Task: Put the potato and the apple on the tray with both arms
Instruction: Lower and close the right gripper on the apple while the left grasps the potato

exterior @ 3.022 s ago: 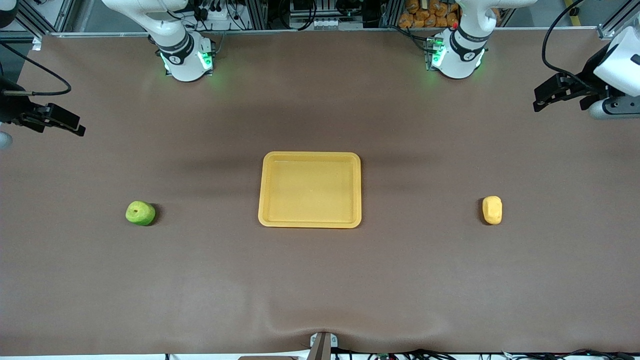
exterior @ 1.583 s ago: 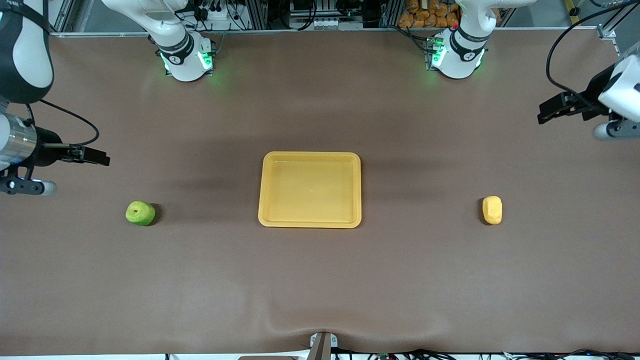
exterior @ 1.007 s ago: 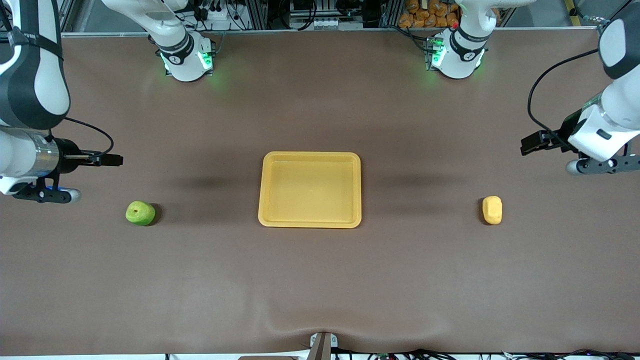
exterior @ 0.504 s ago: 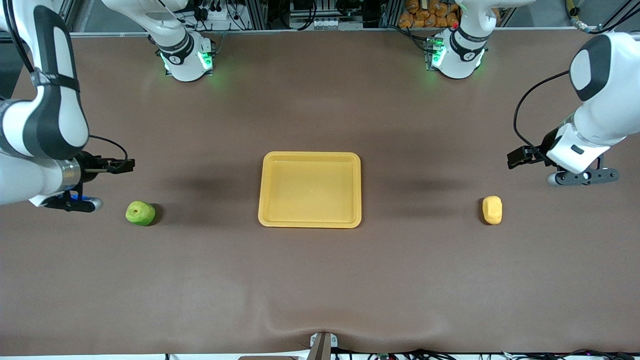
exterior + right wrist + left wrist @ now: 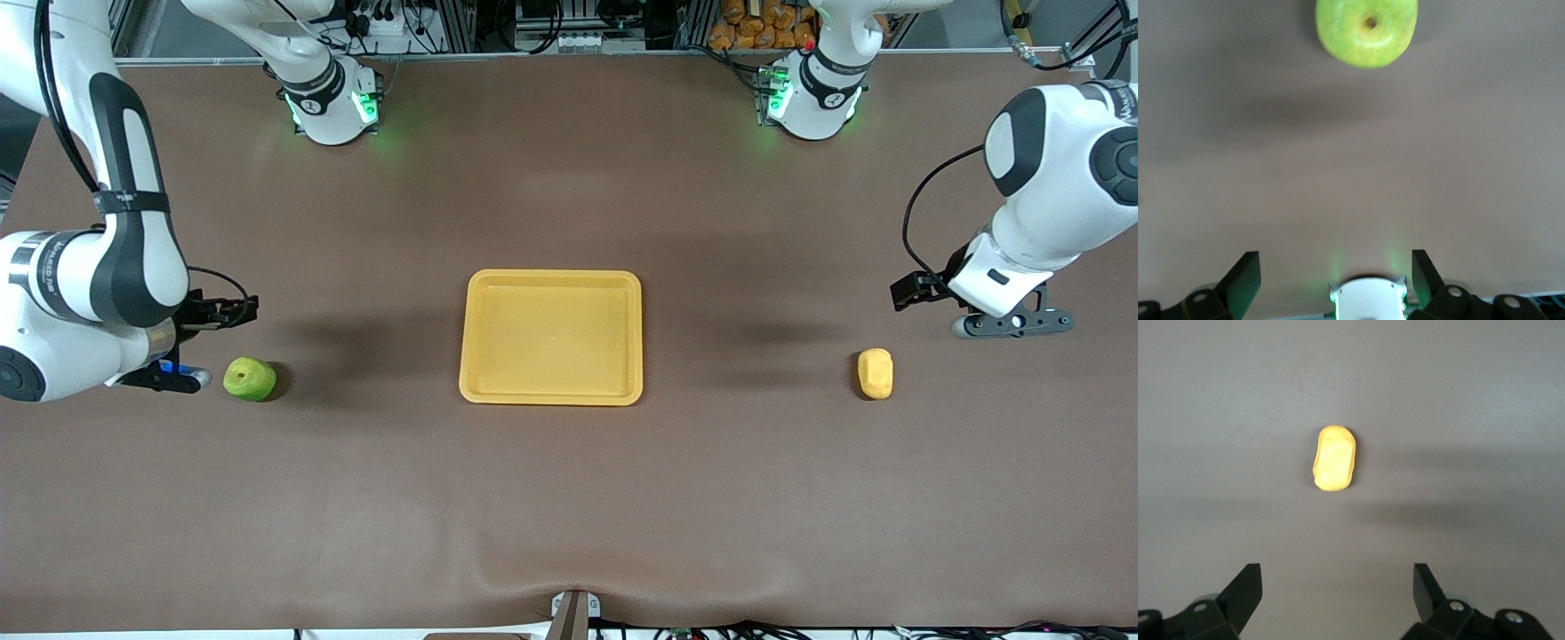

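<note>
The green apple (image 5: 249, 379) lies on the brown mat toward the right arm's end of the table. The pale-yellow potato (image 5: 875, 373) lies toward the left arm's end. The yellow-orange tray (image 5: 551, 276) sits empty between them. My right gripper (image 5: 236, 311) is open and empty over bare mat close to the apple. The right wrist view shows the apple (image 5: 1366, 27) ahead of the open gripper (image 5: 1336, 277). My left gripper (image 5: 907, 292) is open and empty over bare mat close to the potato. The left wrist view shows the potato (image 5: 1334, 459) ahead of the open gripper (image 5: 1338, 593).
The two arm bases (image 5: 329, 107) (image 5: 813, 98) stand at the table's edge farthest from the front camera. The right arm's base (image 5: 1368, 300) also shows in the right wrist view. The mat has a wrinkle (image 5: 569, 578) at the edge nearest the camera.
Both arms have swung in from the table's ends, the right gripper toward the apple and the left gripper toward the potato. The apple, potato and tray have not moved.
</note>
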Action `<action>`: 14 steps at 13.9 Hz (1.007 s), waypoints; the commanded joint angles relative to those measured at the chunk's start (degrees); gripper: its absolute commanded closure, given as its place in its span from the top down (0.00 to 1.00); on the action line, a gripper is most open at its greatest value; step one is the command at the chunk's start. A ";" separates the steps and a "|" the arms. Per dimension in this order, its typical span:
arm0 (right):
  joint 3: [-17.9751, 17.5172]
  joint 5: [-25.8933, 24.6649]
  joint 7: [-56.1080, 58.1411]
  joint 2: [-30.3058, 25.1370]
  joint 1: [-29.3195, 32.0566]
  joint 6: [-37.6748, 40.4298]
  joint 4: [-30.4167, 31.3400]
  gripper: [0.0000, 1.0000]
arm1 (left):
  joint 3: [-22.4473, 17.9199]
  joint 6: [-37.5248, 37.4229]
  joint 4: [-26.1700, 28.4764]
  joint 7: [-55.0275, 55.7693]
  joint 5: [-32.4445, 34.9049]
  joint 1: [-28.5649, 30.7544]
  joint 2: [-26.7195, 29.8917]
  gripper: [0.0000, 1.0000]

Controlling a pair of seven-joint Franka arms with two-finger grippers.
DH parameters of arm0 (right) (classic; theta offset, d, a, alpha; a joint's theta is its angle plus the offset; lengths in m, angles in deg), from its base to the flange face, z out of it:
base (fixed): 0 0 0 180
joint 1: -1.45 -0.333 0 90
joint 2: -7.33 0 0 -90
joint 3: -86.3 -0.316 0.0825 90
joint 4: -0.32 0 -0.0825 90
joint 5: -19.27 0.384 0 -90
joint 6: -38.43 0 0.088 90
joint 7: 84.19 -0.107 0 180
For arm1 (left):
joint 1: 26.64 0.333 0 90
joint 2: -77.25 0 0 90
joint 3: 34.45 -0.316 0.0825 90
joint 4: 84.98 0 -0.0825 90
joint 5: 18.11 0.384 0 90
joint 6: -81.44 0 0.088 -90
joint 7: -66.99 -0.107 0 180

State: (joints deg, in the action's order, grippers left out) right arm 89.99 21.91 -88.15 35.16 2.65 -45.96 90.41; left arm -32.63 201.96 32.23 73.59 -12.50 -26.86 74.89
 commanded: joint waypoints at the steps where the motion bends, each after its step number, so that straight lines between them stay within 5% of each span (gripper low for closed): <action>1: -0.43 1.41 -0.26 -0.58 1.35 -5.58 4.13 1.00 | 0.12 4.36 3.18 -0.89 0.99 0.21 0.60 1.00; 7: -0.43 1.41 3.87 -0.23 2.23 -23.25 6.51 1.00 | 0.12 10.52 6.18 -0.89 2.39 0.30 -0.72 1.00; 14: -0.43 1.32 3.96 -0.14 4.33 -24.94 3.61 1.00 | 0.39 20.01 6.45 -7.04 3.19 4.34 -7.39 1.00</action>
State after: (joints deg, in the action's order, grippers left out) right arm 90.07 22.39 -85.01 35.28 5.43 -70.55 93.99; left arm -32.65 219.24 38.64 67.53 -10.24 -23.46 69.16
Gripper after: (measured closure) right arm 0.000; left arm 0.000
